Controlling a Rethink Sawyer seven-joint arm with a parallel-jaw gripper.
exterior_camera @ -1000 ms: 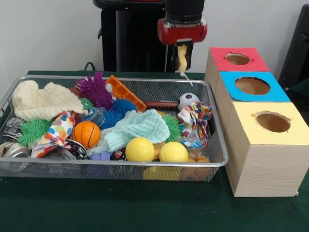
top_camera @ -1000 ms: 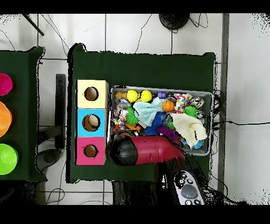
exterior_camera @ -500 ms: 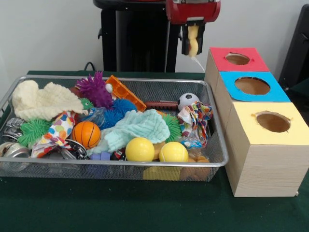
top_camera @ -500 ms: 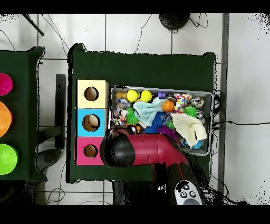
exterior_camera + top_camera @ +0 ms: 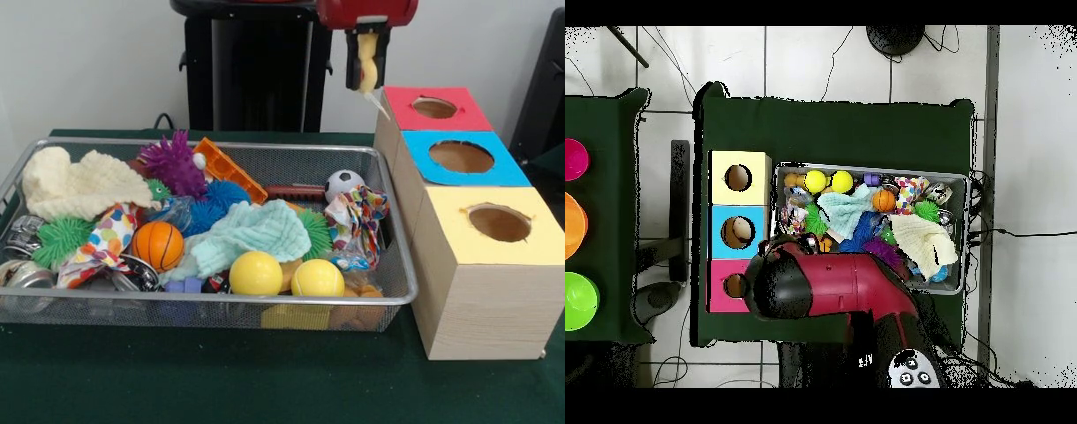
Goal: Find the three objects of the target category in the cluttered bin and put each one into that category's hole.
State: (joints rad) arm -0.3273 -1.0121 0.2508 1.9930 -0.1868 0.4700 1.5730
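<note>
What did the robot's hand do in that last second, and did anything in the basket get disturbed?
The hand, shut on a pale yellow object, rose and carried it sideways from behind the wire basket toward the red-topped box. It let nothing go. The toys in the basket and the three boxes stayed put.

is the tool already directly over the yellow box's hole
No, in the front view the tool, shut on a pale yellow object, hangs beside the red box, well behind the yellow box.

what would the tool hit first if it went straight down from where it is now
Probably the basket, near its back right corner. The tool, shut on a pale yellow object, hangs just left of the red-topped box, though depth is uncertain.
</note>
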